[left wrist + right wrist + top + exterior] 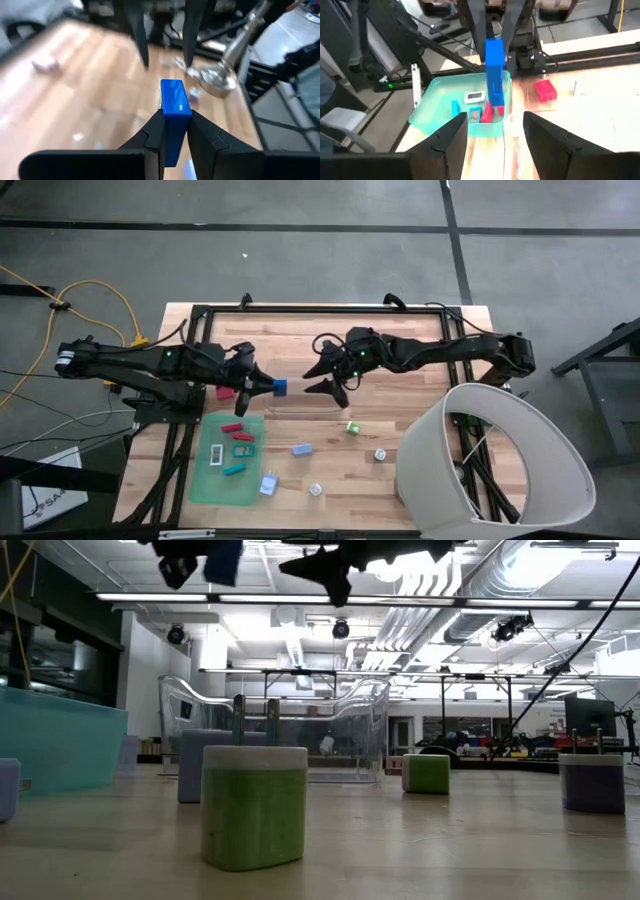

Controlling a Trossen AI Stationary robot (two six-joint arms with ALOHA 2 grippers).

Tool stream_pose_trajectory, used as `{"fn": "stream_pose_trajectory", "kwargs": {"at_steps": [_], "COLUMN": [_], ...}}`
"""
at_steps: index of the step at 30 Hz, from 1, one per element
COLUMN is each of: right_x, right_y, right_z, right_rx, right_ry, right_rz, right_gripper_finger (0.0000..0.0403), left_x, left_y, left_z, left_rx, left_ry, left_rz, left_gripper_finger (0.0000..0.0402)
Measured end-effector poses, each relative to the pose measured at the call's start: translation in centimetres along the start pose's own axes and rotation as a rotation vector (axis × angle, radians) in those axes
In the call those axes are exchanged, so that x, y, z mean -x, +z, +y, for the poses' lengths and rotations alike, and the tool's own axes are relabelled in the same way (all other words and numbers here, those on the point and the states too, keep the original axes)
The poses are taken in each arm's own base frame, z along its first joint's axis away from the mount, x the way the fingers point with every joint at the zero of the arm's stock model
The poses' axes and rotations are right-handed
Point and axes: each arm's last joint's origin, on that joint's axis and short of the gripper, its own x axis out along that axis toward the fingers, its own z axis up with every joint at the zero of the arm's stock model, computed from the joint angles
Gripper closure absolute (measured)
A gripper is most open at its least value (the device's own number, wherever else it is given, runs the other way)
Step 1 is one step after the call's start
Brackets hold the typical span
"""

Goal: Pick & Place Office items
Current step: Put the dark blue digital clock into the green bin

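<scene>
My left gripper [268,385] is shut on a blue block [280,387], one of the office items, and holds it high over the table's middle. My right gripper [326,379] stands open just right of the block and faces it, with nothing between its fingers [451,136]. The block [494,56] shows beyond those fingers in the right wrist view. In the low view the block [222,560] hangs at the top, left of my right gripper [330,568]. Other small items lie in the green bin [200,480] and on the wood: red [232,428], teal [233,470], blue [301,449], green [352,427]. My left gripper pinches the blue block between its two fingers, which lie on two opposite sides of the block's rear part [172,131]. The block's front end [175,97] sticks out past the fingertips. The fingers come roughly level from the table's left. The block is lifted clear of the table.
A clear plastic bin [275,740] stands on the table near the middle, below the grippers. A large white curved shade [510,465] covers the near right corner. A red piece [225,393] lies under the left arm. Small white pieces [380,454] lie on the wood.
</scene>
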Motion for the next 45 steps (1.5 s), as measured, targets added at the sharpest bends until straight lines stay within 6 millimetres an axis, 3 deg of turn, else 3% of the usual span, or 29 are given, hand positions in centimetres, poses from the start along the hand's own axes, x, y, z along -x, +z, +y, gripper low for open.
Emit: {"fn": "stream_pose_trajectory", "kwargs": {"at_steps": [6,13,22,28,34,45], "right_x": [0.1,-0.1,-0.5,-0.7,-0.9,-1.1], "right_y": [-0.4,-0.8,-1.7,-2.3,-2.5,-2.8], "right_z": [0.3,1.1,2.2,3.3,4.3,5.4], "right_rx": [-0.012,-0.025,-0.027,-0.017,-0.028,-0.017], "right_ry": [-0.002,0.011,-0.047,-0.071,-0.049,-0.046], "right_rz": [0.044,0.084,0.143,0.172,0.179,0.184], "right_gripper_finger": [0.0224,0.0224,0.0224,0.0224,0.0224,0.0224], "left_x": [0.0,0.4,0.9,0.2,-0.8,-3.3], "left_y": [-1.4,-3.5,-5.2,-6.7,-8.9,-11.9], "left_z": [-0.8,-1.7,-3.1,-4.3,-4.8,-5.9], "left_rx": [0.129,0.245,0.286,0.233,0.249,0.178], "left_ry": [-0.102,-0.076,-0.126,-0.127,-0.008,0.106], "left_rz": [0.16,0.364,0.544,0.662,0.845,0.992], "left_gripper_finger": [0.0349,0.0349,0.0349,0.0349,0.0349,0.0349]}}
